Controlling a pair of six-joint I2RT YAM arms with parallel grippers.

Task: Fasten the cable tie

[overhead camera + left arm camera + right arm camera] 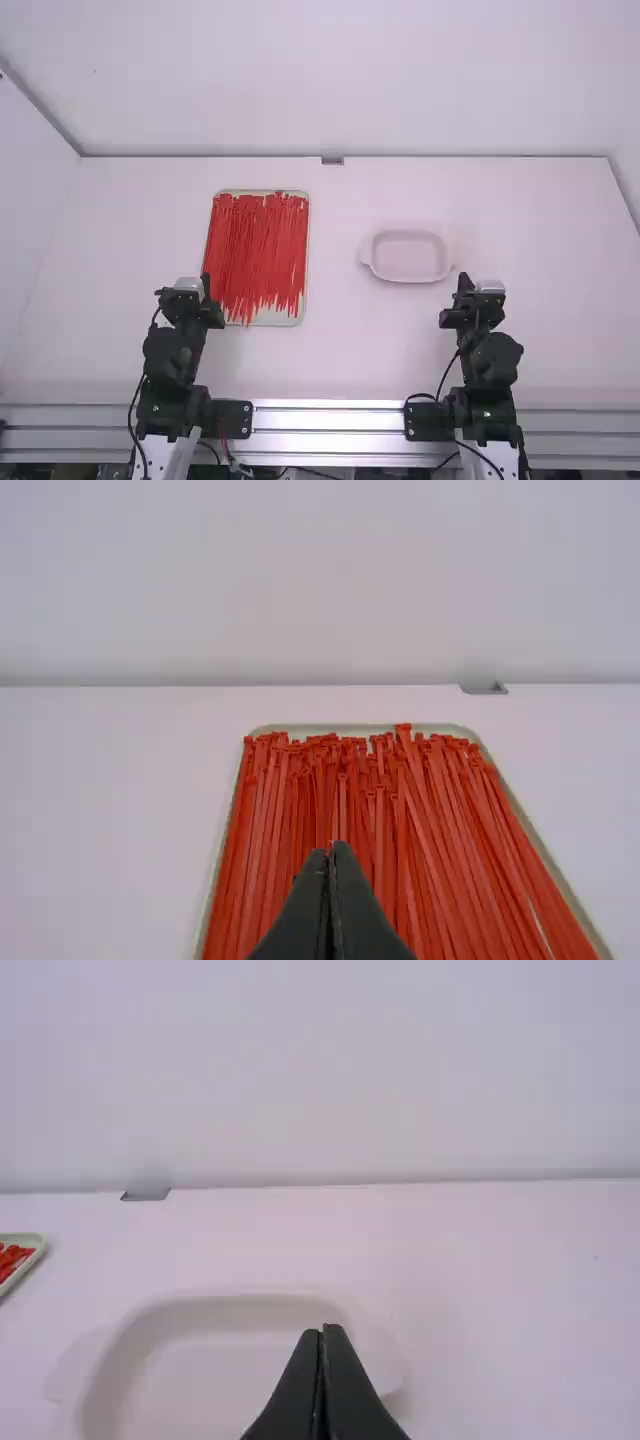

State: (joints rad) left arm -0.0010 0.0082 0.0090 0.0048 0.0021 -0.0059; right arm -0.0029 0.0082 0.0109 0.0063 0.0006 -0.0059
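Closest to me, on the near side of the flat cream rectangular tray [262,192], a silver aluminium rail [320,415] runs along the white table [120,250] and carries both arm bases.

The left gripper [207,284] sits folded low at the tray's near left corner. From its own wrist, its fingers [330,852] are pressed together to a single seam with nothing between them, poised over the near ends of the ties.

The right gripper [464,283] is well off to the right of the tray. Its fingers [322,1335] are likewise closed tight on nothing.

The tray holds a thick heap of red plastic cable ties [256,255], laid lengthwise near to far. They cover almost its whole floor, so just the cream rim [350,728] shows around them. In the left wrist view, their heads bunch unevenly at the tray's far end [400,820].

To the right of the tray, apart from it, lies a shallow white rounded-rectangular dish [372,255] with small lugs at its sides. Its pale inside shows from wall to wall, and the right gripper is just at its near right edge [220,1305].

Beyond the tray, a small grey metal tab [332,160] sits where the table meets the white back wall.
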